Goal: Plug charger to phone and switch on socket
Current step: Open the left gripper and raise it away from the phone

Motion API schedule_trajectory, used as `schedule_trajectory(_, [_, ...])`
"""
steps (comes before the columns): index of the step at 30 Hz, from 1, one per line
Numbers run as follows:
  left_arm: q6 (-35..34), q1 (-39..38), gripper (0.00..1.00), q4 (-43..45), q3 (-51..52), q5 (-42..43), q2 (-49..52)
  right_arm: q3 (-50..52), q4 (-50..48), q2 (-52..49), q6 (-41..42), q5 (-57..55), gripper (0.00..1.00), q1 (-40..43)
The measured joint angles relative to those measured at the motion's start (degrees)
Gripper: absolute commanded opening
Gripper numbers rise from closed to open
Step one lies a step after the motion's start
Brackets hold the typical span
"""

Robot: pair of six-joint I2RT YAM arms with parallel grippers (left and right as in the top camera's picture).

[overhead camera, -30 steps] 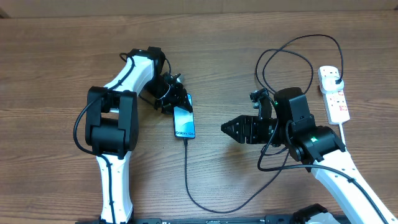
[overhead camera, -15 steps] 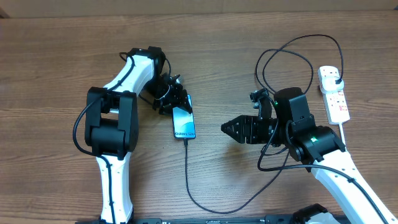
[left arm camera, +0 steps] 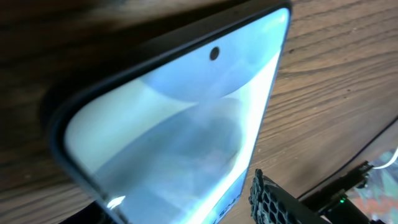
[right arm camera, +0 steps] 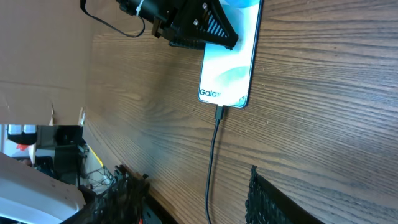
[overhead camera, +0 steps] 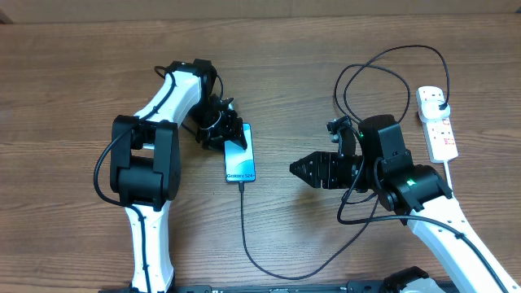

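The right claw point(overhead camera: 298, 168) hangs released and empty. Its fingertips are spread wide in the wrist view and point across the table point(overhead camera: 65, 212) at the phone point(overhead camera: 240, 156). The phone lies flat just ahead of those tips, its long axis crosswise to the claw's heading. The charger point(overhead camera: 244, 228) looks seated in the phone's end nearer the arm bases, then loops back under the right arm. The left claw point(overhead camera: 221, 130) sits at the phone's opposite end. One of its fingers shows beside the screen in its own view, but I cannot tell whether it is clamped on the phone. The socket point(overhead camera: 437, 122) lies well behind the right claw, past its wrist. Its long axis is likewise crosswise, and the black plug point(overhead camera: 440, 101) sits in its far end. The switching looks to fall to the right arm, much the nearer one, which must turn about from its present heading.
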State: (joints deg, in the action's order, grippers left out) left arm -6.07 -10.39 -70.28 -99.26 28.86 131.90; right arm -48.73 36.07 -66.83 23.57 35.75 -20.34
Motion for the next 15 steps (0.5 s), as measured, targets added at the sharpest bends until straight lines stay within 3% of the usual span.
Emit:
schedule_trajectory(2, [-0.04, 0.0, 0.66, -0.07, -0.17, -0.87, -0.09, 0.0, 0.09, 0.0, -0.11, -0.02, 0.56, 0.0])
schedule_trajectory(10, [-0.37, 0.02, 0.66, -1.01, -1.31, -8.39, -0.74, -0.02, 0.44, 0.0, -0.37, -2.51, 0.56, 0.02])
schedule_trajectory(15, [-0.33, 1.73, 0.67, -2.91, -4.68, -14.25, -0.98, -2.19, 4.96, -0.2, -0.61, -4.79, 0.49, 2.69])
